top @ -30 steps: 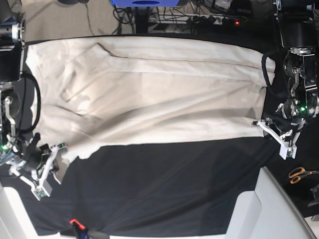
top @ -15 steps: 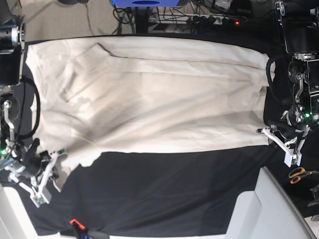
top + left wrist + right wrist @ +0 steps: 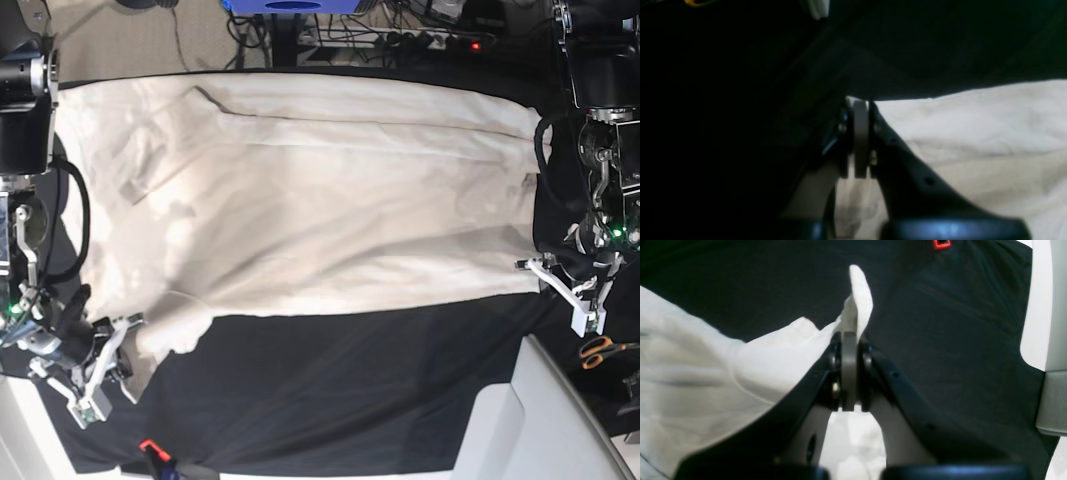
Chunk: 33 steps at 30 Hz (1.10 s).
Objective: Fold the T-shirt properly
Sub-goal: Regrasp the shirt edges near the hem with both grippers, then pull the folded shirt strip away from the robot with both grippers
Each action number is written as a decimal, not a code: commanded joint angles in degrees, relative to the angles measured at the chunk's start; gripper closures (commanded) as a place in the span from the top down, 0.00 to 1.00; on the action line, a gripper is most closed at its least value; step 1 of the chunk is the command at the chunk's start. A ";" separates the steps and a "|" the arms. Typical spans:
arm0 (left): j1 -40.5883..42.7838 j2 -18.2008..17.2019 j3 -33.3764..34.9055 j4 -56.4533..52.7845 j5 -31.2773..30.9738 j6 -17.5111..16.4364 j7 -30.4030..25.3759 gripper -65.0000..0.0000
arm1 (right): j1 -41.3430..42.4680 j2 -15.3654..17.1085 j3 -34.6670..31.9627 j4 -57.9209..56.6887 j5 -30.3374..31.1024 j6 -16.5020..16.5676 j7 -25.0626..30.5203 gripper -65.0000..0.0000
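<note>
Base and left wrist show scissors.

Item count: one T-shirt; two grippers, the left gripper and the right gripper; one pair of scissors, beside the left jaws; one black table cover.

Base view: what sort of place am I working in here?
Probably a robotics lab bench: a table draped in black cloth, a power strip and tangled cables on the floor behind it, and orange-handled scissors beside the T-shirt.
</note>
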<state>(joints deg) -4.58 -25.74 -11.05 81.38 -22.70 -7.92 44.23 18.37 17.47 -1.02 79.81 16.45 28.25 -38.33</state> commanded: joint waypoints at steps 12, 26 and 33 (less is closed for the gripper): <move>-0.30 -1.91 -0.34 1.12 -0.11 0.14 -1.11 0.00 | -1.62 0.77 0.44 0.76 0.39 0.01 2.33 0.00; -0.65 1.69 -0.42 0.77 12.72 0.32 -1.72 0.00 | -4.00 -0.90 0.36 -7.68 0.39 -0.16 10.68 0.00; -2.67 2.92 -0.42 -4.24 14.92 0.32 -5.68 0.00 | -2.68 -2.40 -2.98 -13.83 0.30 -0.34 14.81 0.00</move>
<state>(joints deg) -6.02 -21.85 -11.14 76.12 -7.88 -7.90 39.77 14.09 14.04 -4.40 65.08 16.12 28.08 -25.06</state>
